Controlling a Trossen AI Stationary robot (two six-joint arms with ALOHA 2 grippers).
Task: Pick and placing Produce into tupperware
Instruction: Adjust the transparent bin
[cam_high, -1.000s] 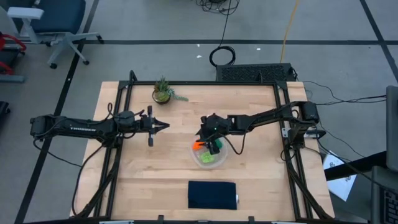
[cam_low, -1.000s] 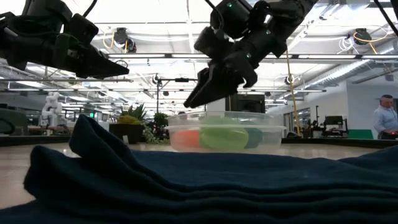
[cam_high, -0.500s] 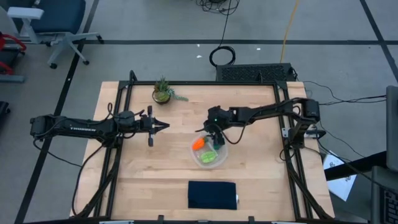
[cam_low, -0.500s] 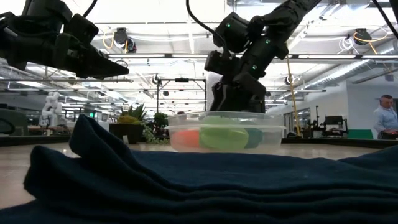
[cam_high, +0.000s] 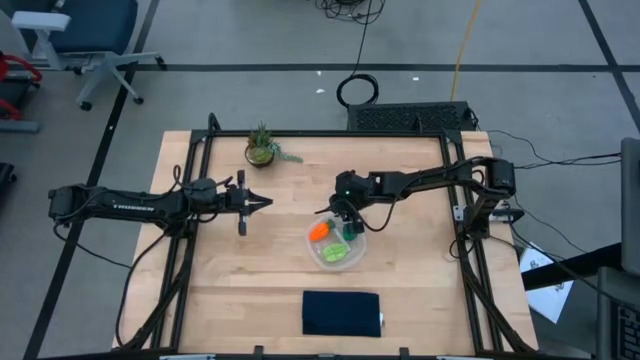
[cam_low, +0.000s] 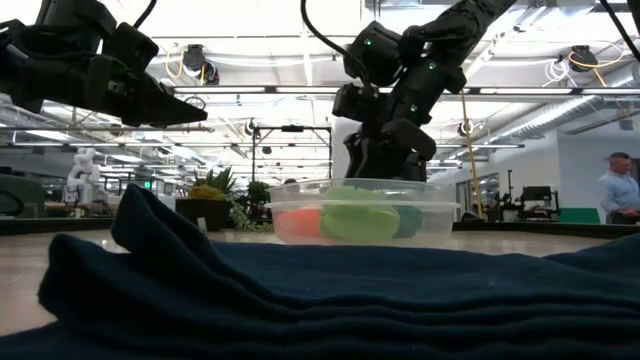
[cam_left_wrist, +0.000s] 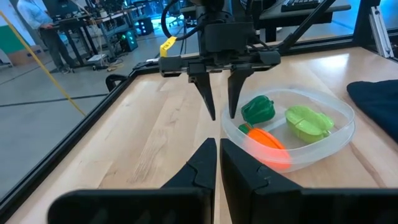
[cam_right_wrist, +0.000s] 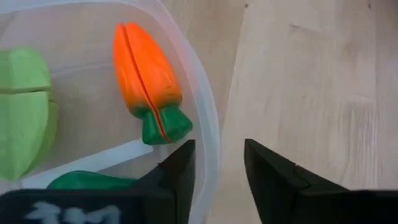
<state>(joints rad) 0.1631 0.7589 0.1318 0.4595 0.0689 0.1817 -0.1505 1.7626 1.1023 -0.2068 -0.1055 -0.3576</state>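
Note:
The clear tupperware (cam_high: 313, 250) stands mid-table. All three produce pieces lie in it: the orange carrot (cam_right_wrist: 146, 62), the dark green lump (cam_left_wrist: 258, 109) and the light-green leafy piece (cam_left_wrist: 308, 121). My right gripper (cam_right_wrist: 219, 143) points steeply down at the container's far rim (cam_right_wrist: 205, 93). It is open, with one finger inside the wall and one outside over the wood, and holds nothing. My left gripper (cam_high: 268, 203) hovers shut and level at the table's left, pointing toward the container.
A small potted spiky plant (cam_high: 262, 148) stands at the far left of the table. A dark navy cloth pad (cam_high: 341, 313) lies by the near edge. Black frame rails run along the table's left and right sides. A person (cam_low: 620, 195) stands in the room behind.
My right gripper has drawn back from above the container's middle toward its far rim. It has tipped from a slant to pointing steeply down and has sunk a little. The produce and the tupperware have stayed where they were.

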